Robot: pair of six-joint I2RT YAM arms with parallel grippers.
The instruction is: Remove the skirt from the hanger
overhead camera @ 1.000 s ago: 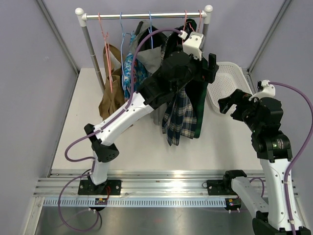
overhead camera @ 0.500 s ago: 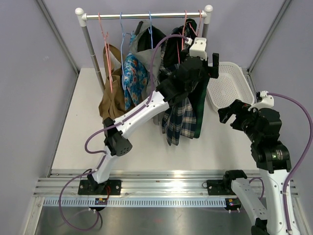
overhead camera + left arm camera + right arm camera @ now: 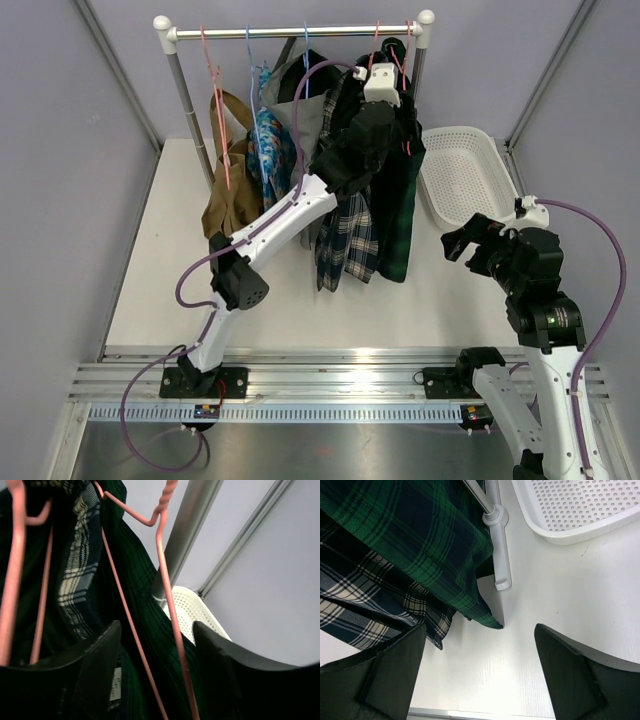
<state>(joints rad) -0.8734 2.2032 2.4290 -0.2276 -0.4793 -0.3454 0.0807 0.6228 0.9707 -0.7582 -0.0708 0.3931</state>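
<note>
Against grey walls (image 3: 60, 150), the left gripper (image 3: 156, 630) hangs open around a pink hanger (image 3: 165, 580); its soft, limp skirt (image 3: 435, 545) likely needs gripping at the top edge.

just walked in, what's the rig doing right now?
Left gripper is up at the rack, open, the wire of the pink hanger running between its fingers, ungripped. The green plaid skirt hangs on that hanger, not yet off. Right gripper is open and empty, well above the table.

Pink hanger (image 3: 168, 605) between parted jaws, green plaid skirt (image 3: 140, 580) behind
</note>
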